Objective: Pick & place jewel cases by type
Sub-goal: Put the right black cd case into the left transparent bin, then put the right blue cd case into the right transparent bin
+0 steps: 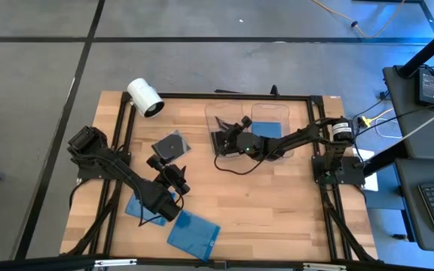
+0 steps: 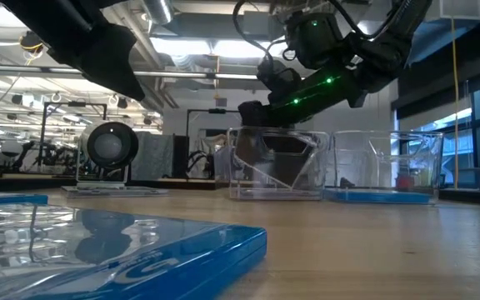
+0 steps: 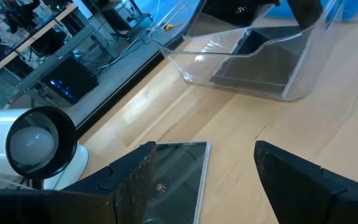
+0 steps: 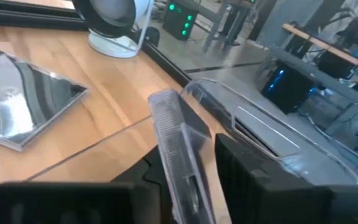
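A dark jewel case (image 1: 172, 144) lies flat on the table, and my left gripper (image 1: 175, 179) hovers open just on its near side, its fingers (image 3: 129, 183) wide apart with nothing between them. Two blue jewel cases (image 1: 193, 233) (image 1: 143, 209) lie flat near the front edge. Another dark case (image 4: 179, 155) stands tilted on edge inside the left clear tub (image 1: 218, 119). My right gripper (image 4: 185, 149) reaches over that tub's rim with one finger on either side of the case's upper edge. A blue case (image 1: 266, 129) lies in the right tub (image 2: 382, 167). My right gripper comes nearly level from the table's right side, its fingers (image 4: 253, 180) either side of the dark case's upper edge (image 4: 166, 106). Only narrow gaps show, and I cannot tell whether a finger touches it. The case leans inside the tub (image 2: 277, 167).
A white cylinder (image 1: 145, 98) lies at the far left corner, its round face toward the table. A black frame runs around the table's edges (image 1: 202, 95). Bare wood stretches between the tubs and the front edge (image 1: 270, 203).
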{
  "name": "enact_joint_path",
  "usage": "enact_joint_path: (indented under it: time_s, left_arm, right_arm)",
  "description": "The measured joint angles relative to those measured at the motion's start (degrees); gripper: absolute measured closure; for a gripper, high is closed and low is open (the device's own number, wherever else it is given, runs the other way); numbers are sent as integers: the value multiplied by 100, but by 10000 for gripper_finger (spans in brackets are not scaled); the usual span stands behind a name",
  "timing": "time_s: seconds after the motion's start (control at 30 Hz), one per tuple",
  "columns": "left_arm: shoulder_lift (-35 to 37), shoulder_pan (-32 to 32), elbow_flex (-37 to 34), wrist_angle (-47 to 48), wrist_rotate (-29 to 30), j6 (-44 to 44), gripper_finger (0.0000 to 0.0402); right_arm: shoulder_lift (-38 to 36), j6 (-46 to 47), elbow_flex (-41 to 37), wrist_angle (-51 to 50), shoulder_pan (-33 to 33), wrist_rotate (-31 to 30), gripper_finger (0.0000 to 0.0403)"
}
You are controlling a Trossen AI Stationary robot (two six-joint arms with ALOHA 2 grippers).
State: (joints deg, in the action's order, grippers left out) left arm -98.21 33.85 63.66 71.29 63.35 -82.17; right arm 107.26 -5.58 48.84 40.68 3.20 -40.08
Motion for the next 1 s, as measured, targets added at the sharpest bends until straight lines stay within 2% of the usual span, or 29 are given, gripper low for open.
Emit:
enact_joint_path:
  time_s: [0.23,0.5,0.8,1.0]
  left_arm:
    - [-2,0,0,0,0,0,135]
    - [-2,-1,0,1,0,0,135]
    - [-2,0,0,2,-15,2,135]
    - [-2,0,0,3,-59,2,135]
  right_arm:
    - [-48,93,0,14,0,554,263]
    - [-417,113,-2,29,-9,788,262]
    - [-682,343,0,-281,-41,1767,262]
    - [-684,196,0,-416,-284,2044,262]
